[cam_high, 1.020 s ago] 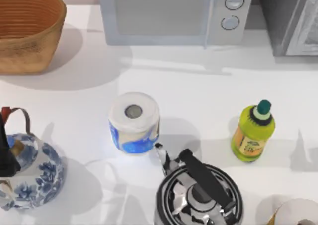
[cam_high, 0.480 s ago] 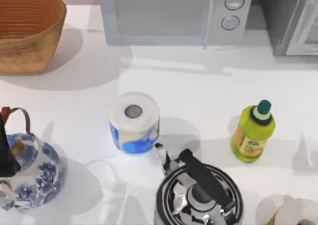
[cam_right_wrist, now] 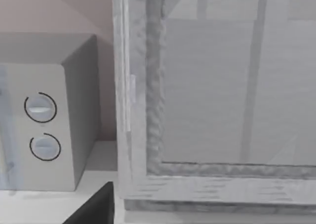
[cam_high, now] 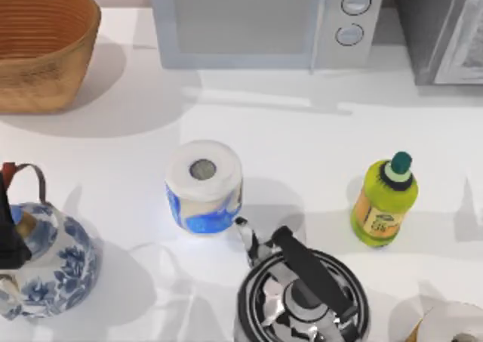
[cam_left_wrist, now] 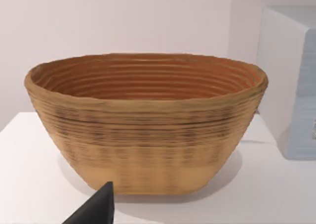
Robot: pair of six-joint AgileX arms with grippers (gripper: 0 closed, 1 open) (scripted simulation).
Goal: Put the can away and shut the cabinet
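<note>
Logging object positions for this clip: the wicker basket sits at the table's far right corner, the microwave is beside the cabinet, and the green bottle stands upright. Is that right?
Not quite. The top view shows the wicker basket at the table's far left corner, not the right. The rest holds: the microwave is beside the cabinet, and the green bottle stands upright.

**Bright, even light with soft shadows across the white table**

The table [cam_high: 302,130] was brightly lit. The basket [cam_high: 41,44], the tissue roll [cam_high: 204,183] and the green bottle [cam_high: 383,202] each threw a soft grey shadow toward the top view's right. The steel kettle [cam_high: 302,297] carried sharp reflections on its lid. The cabinet [cam_right_wrist: 212,100] door looked pale and hazy, with faint streaks across its panel.
</note>
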